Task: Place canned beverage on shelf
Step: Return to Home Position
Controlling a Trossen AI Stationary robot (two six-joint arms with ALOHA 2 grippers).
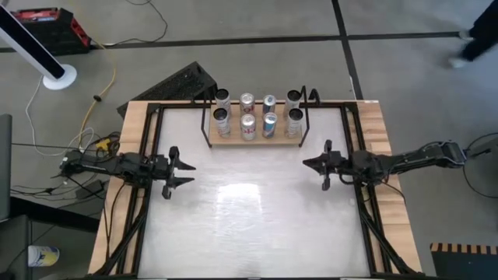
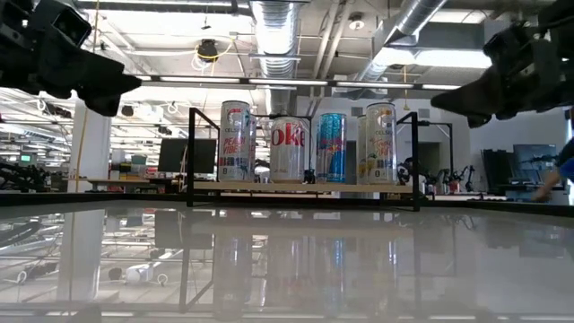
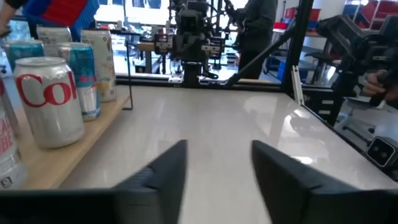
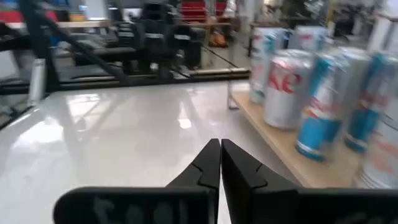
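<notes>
Eight cans (image 1: 248,124) stand on the shelf (image 1: 259,141) at the table's (image 1: 257,225) far edge, well apart from the empty left tool (image 1: 189,174), spread wide, and right tool (image 1: 307,163), pinched closed.

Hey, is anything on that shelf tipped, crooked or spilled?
Nothing stands out. Eight cans stand upright on the shelf in two rows of four, the tabletop shows no spill, and the left gripper and right gripper hang clear of it.
</notes>
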